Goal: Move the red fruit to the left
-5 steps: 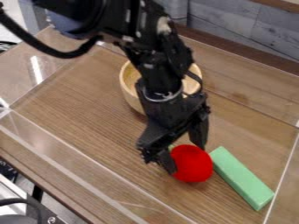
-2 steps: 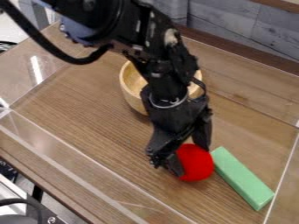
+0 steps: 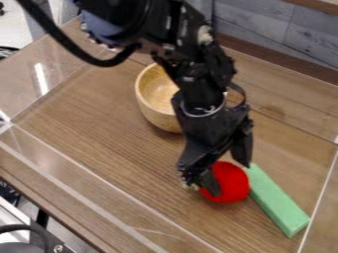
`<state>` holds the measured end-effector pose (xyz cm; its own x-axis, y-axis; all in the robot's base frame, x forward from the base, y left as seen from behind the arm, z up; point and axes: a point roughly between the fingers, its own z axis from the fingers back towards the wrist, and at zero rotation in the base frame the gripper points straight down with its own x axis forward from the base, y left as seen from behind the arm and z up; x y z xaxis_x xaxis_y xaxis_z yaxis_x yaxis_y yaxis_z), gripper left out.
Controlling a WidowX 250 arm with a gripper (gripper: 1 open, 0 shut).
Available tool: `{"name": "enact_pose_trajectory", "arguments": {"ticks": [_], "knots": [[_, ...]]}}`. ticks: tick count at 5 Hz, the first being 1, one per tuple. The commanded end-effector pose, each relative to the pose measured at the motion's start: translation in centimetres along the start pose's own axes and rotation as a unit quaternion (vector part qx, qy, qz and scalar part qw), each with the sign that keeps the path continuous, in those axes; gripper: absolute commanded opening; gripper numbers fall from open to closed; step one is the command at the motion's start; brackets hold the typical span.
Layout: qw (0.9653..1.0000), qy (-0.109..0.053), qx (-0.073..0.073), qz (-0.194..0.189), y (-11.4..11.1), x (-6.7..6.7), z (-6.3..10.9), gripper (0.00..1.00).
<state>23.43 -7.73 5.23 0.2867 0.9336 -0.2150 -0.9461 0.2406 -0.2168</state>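
Note:
The red fruit (image 3: 226, 184), small, round and bright red, lies on the wooden table near the front right, touching the end of a flat green block (image 3: 275, 199). My black gripper (image 3: 219, 164) comes down from above with its jaws open, one finger (image 3: 193, 176) at the fruit's left side and the other at its upper right. The fingers straddle the top of the fruit without being closed on it. A bit of the fruit's green leafy piece shows by the left finger.
A wooden bowl (image 3: 157, 97) stands behind the gripper, partly covered by the arm. Clear plastic walls (image 3: 40, 79) ring the table on the left and front. Bare wood (image 3: 93, 148) stretches left of the fruit.
The arm has shifted right and slightly forward, and the open gripper still sits over the red fruit. The fruit has moved a little to the right, and the block has been nudged slightly.

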Motion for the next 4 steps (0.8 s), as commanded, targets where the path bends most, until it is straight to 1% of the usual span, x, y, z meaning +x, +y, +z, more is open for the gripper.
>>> {"name": "enact_pose_trajectory", "arguments": {"ticks": [1, 2, 3, 4], "knots": [[0.9997, 0.003, -0.023, -0.010, -1.5, 0.0, 0.2, 1.00], [0.9997, -0.005, -0.020, -0.009, -2.3, 0.0, -0.6, 0.00], [0.9997, -0.002, -0.022, -0.012, -3.5, -0.2, 0.2, 0.00], [0.9993, 0.012, -0.036, -0.002, -3.2, 0.2, 3.9, 0.00]]}}
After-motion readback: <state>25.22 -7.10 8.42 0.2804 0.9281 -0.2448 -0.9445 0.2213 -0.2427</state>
